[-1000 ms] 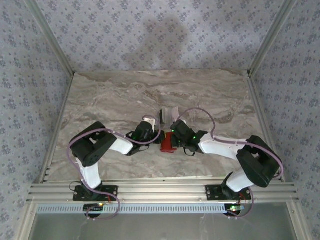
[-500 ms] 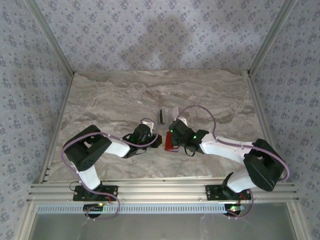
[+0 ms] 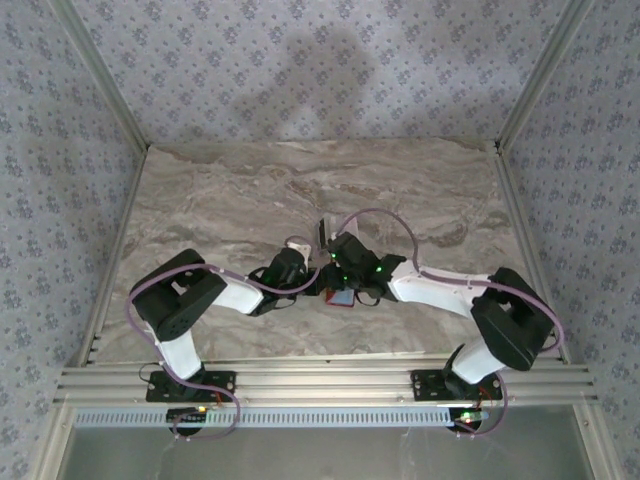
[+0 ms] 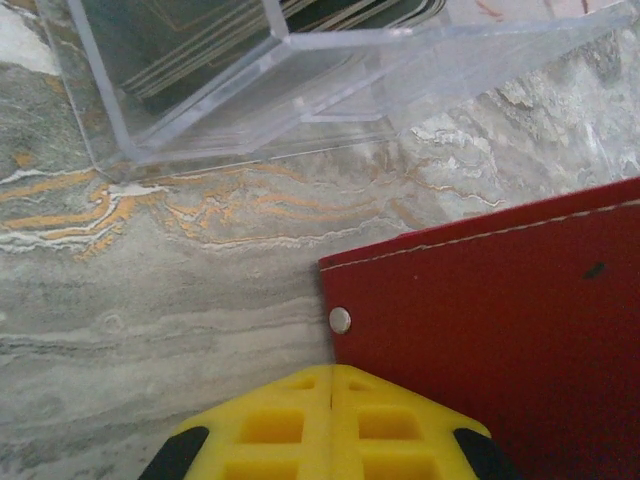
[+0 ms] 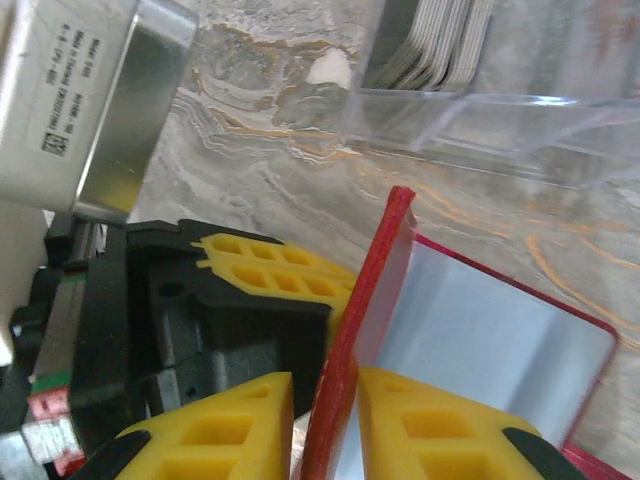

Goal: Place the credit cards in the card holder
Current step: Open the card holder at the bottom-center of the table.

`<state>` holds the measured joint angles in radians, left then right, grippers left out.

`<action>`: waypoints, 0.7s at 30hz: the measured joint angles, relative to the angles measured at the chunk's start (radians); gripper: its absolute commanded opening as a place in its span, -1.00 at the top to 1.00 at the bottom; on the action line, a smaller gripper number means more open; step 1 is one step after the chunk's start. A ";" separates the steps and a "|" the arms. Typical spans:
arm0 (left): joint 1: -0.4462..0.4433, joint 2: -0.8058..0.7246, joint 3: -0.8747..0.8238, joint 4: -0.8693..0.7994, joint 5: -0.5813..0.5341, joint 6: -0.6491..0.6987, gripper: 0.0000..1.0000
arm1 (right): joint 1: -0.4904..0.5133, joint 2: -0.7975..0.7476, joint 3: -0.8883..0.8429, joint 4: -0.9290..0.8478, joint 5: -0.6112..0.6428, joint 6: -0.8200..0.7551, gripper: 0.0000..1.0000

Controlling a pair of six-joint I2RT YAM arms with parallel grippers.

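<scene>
**Wallet propped open, cards not yet drawn from the box**

Right gripper (image 5: 328,390) first. Its yellow jaws stand on either side of the wallet's (image 5: 480,335) red flap (image 5: 378,255), which rises on edge between them. There's a sliver of shadow on one side, so I cannot tell whether they pinch the flap or merely flank it. The left gripper (image 4: 332,378) has its jaws pressed together on nothing, tips just beside the wallet's corner, near the small rivet (image 4: 340,320).

Moving outward, the wallet lies on the table (image 4: 150,290) between the two arms. Its lower half is flat and shows a pale grey-blue pocket, with no card in it that I can see. Just beyond, across a strip of marble, sits a clear box (image 5: 470,120) with the cards (image 5: 440,40) packed together inside. The right wrist view shows pale edges, the left wrist view dark faces.

This looks like the opening step: the wallet is being spread and no card is in hand. The next move calls for one arm to hold that flap up. The other must open its jaws, reach into the box and lift out a single thin card without dragging its neighbours along.
</scene>
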<state>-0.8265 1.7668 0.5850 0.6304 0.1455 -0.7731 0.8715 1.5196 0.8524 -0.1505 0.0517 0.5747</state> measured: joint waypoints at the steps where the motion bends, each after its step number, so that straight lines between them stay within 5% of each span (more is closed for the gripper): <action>1: 0.002 -0.003 -0.003 0.002 0.001 -0.007 0.92 | -0.001 0.008 0.005 0.002 -0.004 0.000 0.46; 13: 0.055 -0.233 -0.156 -0.164 -0.008 -0.034 0.72 | 0.027 0.094 0.042 0.042 -0.036 0.001 0.22; 21: 0.113 -0.468 -0.254 -0.372 -0.063 -0.045 0.60 | 0.133 0.160 0.167 -0.060 0.142 0.001 0.22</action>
<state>-0.7139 1.2984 0.3309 0.2584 0.0826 -0.8177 1.0042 1.6794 1.0195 -0.2104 0.1932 0.5755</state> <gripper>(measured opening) 0.185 0.392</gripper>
